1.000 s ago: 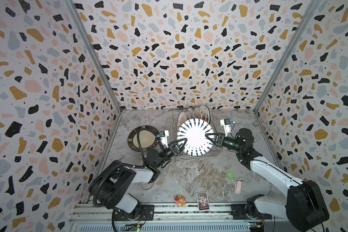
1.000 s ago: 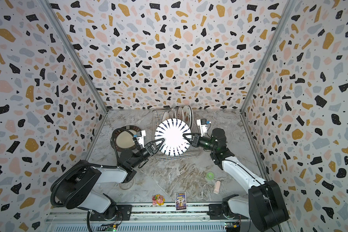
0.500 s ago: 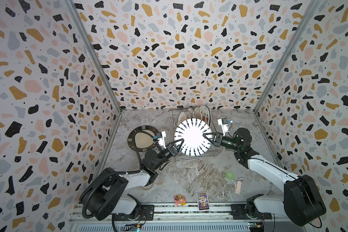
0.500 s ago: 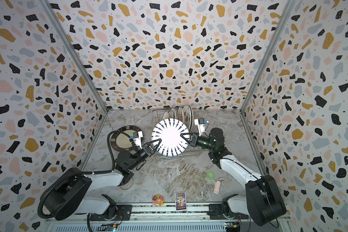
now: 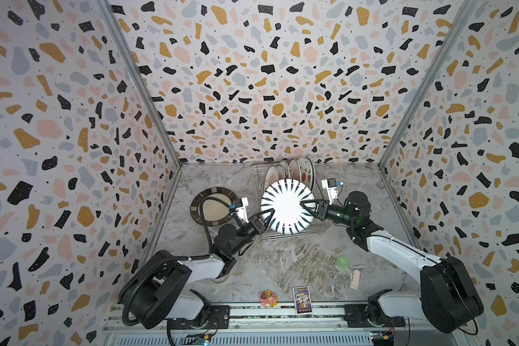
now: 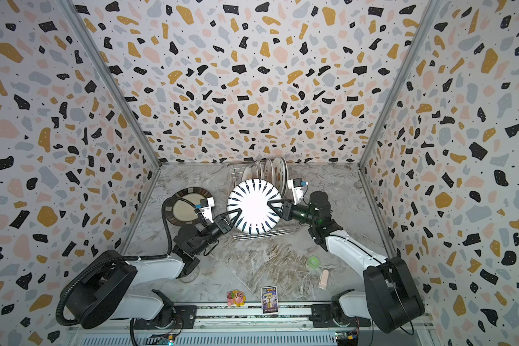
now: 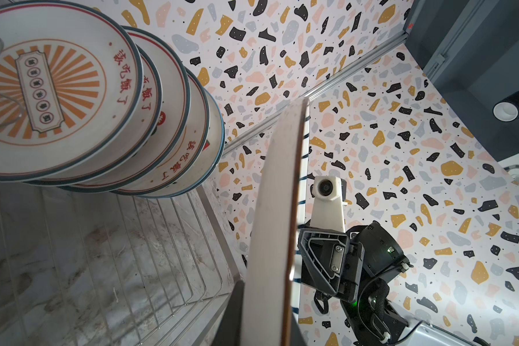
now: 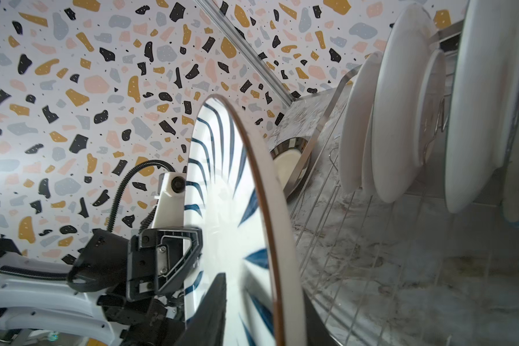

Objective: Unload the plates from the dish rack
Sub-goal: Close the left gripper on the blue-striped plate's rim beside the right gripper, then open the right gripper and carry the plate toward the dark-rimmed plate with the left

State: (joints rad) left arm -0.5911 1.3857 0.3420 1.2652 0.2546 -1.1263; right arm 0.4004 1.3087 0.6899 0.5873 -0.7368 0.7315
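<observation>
The table [image 5: 297,263] is grey marble. The rack [image 5: 294,236] stands at its 12 o'clock, near the back wall. In the far part of the rack the upright plates [image 5: 294,172], five as I count them, lean one on another in the prongs.

The striped plate [image 5: 286,206] is out of the prongs. It hangs over the near part of the rack with its face turned up to the top camera. The brown plate [image 5: 216,209] lies flat on the table at 9 o'clock of the rack, apart from it.

My left gripper [image 5: 268,213] is at 8 o'clock of the striped plate's rim. Its jaws are closed on that rim, one finger on each face, as the left wrist view shows. My right gripper [image 5: 305,206] is at 3 o'clock of the same rim with a finger on each side. Its jaws are opening to let go of the plate.

I judge this step to be a handover of the striped plate to the left arm. Next, the right jaws must be fully free and draw back toward 3 o'clock. Only then should the left arm carry the plate toward 9 o'clock, clear of the rack wall, and lay it down by the brown plate. A grip at one edge may let the plate swing, so I would move slowly.
</observation>
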